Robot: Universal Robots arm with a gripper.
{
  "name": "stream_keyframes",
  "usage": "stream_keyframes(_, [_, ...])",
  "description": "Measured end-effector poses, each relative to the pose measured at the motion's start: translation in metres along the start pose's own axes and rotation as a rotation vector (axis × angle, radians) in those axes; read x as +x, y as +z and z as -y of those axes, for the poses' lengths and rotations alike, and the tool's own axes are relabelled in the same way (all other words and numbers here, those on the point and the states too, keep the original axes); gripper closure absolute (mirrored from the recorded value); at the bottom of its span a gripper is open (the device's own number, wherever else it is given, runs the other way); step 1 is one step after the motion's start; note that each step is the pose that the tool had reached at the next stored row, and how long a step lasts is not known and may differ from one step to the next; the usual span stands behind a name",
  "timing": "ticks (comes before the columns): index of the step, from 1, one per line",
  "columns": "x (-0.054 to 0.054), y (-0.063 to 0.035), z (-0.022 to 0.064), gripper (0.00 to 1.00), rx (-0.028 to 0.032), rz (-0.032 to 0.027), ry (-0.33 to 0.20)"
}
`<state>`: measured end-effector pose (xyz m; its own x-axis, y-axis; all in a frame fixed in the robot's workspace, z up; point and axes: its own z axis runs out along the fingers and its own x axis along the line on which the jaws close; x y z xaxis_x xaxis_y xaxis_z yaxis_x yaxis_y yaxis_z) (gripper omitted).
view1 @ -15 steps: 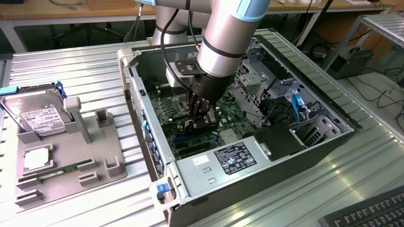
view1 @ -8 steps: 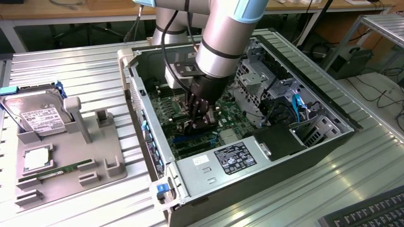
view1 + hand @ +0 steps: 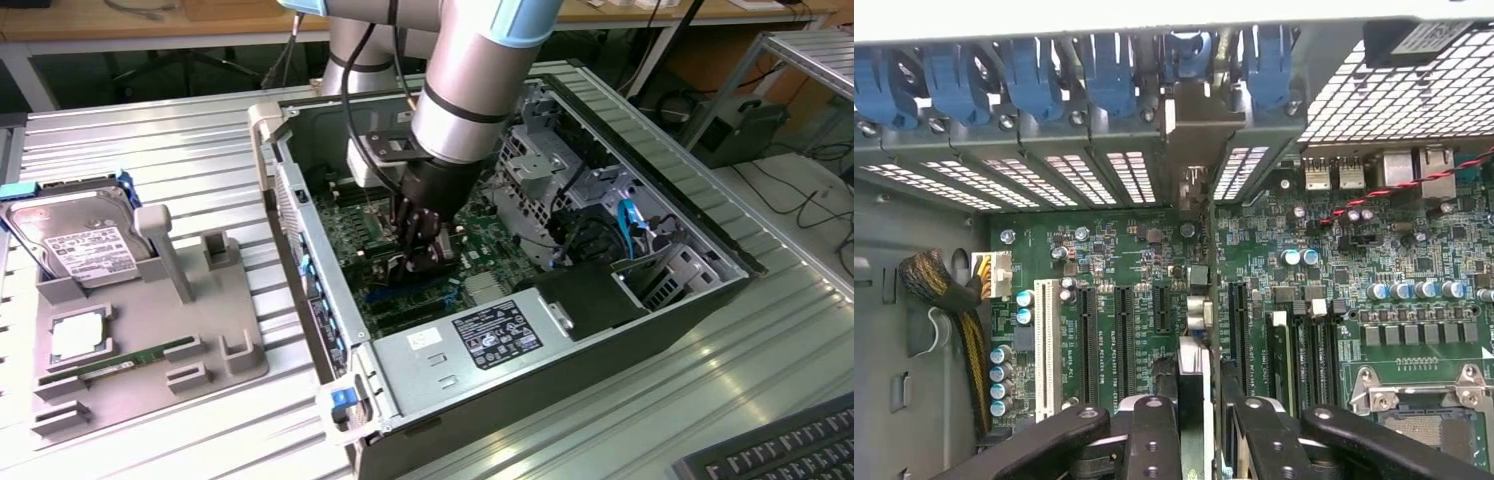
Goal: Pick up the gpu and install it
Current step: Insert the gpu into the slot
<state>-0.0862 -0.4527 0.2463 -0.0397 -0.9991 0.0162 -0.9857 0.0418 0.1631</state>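
Clamping the thin, stiff, light black gpu card (image 3: 1211, 300) edge-on by its top edge — fragile, so no twisting — the black gripper's (image 3: 1199, 420) fingers (image 3: 1150, 435) hold it upright above the green motherboard (image 3: 1414, 260) near the case's rear wall.

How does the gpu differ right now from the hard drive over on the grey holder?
The gpu is inside the computer case, clamped edge-on in the end effector over the motherboard; the hard drive leans in the grey holder outside, untouched. The gpu is a thin card with a metal bracket; the hard drive is a thicker silver block with a white label. Both are on edge, not flat.
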Motion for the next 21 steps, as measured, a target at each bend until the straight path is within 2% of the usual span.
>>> stream_keyframes(4, [-0.0004, 0.0009, 0.0002, 0.74, 0.0003, 0.0032, 0.0])
stream_keyframes(10, [-0.0004, 0.0012, 0.0016, 0.74, 0.0001, 0.0035, -0.001])
stream_keyframes(14, [-0.0005, 0.0011, 0.0031, 0.74, 0.0001, 0.0076, -0.001])
stream_keyframes(21, [0.0005, 0.0007, 0.0032, 0.74, -0.0002, 0.0068, -0.001])
